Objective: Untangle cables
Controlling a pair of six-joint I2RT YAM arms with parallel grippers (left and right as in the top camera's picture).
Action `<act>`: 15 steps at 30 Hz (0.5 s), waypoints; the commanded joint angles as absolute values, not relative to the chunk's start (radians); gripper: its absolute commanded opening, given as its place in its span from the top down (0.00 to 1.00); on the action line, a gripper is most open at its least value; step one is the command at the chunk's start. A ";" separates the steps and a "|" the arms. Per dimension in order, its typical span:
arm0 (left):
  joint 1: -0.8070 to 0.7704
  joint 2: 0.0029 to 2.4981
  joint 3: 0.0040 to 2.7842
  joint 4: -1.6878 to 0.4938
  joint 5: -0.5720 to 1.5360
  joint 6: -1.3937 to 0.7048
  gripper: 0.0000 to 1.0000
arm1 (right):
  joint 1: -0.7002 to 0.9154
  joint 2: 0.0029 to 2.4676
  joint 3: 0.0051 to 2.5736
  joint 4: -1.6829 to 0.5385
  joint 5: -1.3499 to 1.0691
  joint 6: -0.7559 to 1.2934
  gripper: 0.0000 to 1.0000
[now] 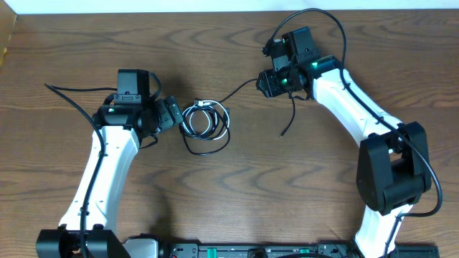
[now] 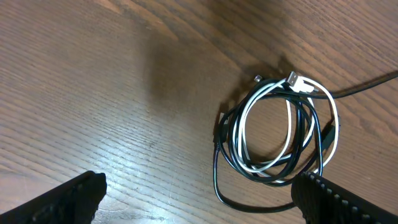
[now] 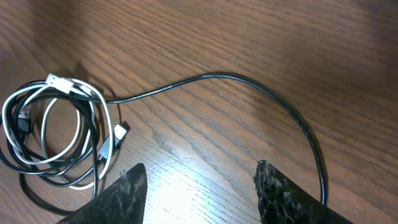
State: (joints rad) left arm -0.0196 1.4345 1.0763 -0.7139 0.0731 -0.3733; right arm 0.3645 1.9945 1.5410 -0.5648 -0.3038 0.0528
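The two cables lie in one tangled coil at the table's middle. The white cable loops inside the black cable, its white plug on top of the coil. A long black tail leaves the coil and arcs to the right, passing just outside one right finger. My left gripper stands wide open just left of the coil, one finger at the coil's edge. The right gripper is open over bare wood, with nothing between its fingers.
The black cable's free end lies below the right gripper. The right arm's thick black cable arches near the table's far edge. Both arm bases stand along the near edge.
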 commanded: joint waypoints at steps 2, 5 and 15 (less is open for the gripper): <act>-0.014 1.436 1.084 -0.716 0.067 -0.378 0.00 | 0.368 2.003 1.550 -0.569 -0.317 0.055 0.48; -0.014 1.436 1.084 -0.716 0.067 -0.378 0.00 | 0.368 2.003 1.550 -0.569 -0.317 0.055 0.48; -0.014 1.436 1.084 -0.716 0.067 -0.378 0.00 | 0.368 2.003 1.550 -0.569 -0.318 0.055 0.40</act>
